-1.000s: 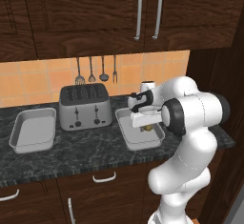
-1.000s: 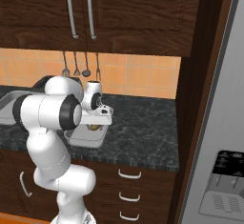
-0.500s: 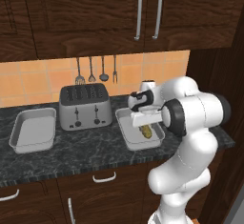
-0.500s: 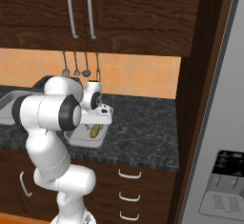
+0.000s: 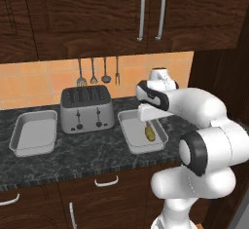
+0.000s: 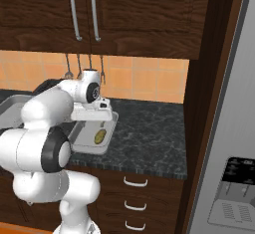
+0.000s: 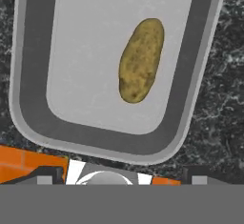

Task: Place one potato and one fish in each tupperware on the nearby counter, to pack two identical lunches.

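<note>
- Tool (image 5: 148, 124) hangs over the right-hand tray with its jaws spread wide and nothing between them; in the hand view its two dark tips sit far apart at the bottom edge, at about 7 and 5 o'clock.
- Table (image 5: 73, 157): the dark marbled top carries everything, with wood drawers below and a tiled wall with hanging utensils (image 5: 97, 72) behind.
- Toaster (image 5: 87, 108) stands between the two trays, near the back wall.
- Right tray (image 5: 130, 134) lies directly under the tool; in the left base view it is at about 3 o'clock from the toaster. It holds one potato and no fish that I can see.
- Left tray (image 5: 33, 133) lies well apart, at about 9 o'clock from the toaster, and looks bare inside.
- Potato (image 7: 141, 60) rests loose on the floor of the right tray, touching neither wall. In the hand view it lies at roughly 1 o'clock from the midpoint of the tips, and its long axis runs from about 1 o'clock to 7 o'clock, a little off the tray's own length.
- My judgement: this potato is delivered, so the next move should turn away from it. The tool needs to lift straight up clear of the rim, then go for a fish or the second potato.
- No fish can be made out on the visible stretch of table, so which way the next pick lies from the tool cannot be told.
</note>
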Robot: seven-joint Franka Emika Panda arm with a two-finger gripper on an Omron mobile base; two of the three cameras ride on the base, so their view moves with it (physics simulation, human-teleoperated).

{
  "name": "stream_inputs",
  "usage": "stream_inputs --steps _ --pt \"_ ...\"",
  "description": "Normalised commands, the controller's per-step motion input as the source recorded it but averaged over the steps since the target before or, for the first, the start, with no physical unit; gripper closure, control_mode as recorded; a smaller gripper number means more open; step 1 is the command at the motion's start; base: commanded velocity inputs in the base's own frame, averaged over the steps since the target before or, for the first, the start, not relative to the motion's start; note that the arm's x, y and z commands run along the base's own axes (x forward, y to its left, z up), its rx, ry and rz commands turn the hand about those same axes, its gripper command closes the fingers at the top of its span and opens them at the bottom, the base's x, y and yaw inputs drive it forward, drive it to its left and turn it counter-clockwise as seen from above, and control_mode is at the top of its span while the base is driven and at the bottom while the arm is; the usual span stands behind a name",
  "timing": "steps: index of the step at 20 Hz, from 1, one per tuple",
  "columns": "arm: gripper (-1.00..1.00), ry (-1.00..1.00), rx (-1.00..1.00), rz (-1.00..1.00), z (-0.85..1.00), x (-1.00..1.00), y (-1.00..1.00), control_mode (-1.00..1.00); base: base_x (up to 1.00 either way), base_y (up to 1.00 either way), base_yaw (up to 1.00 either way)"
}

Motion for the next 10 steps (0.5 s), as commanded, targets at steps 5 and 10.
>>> stream_inputs --steps 5,10 --pt "-1.00 -0.18 0.00 0.00 0.06 -1.00 -0.24 -1.00 0.00 0.00 0.00" --pt "-1.00 -0.18 0.01 0.00 0.25 -0.99 -0.17 -1.00 0.00 0.00 0.00"
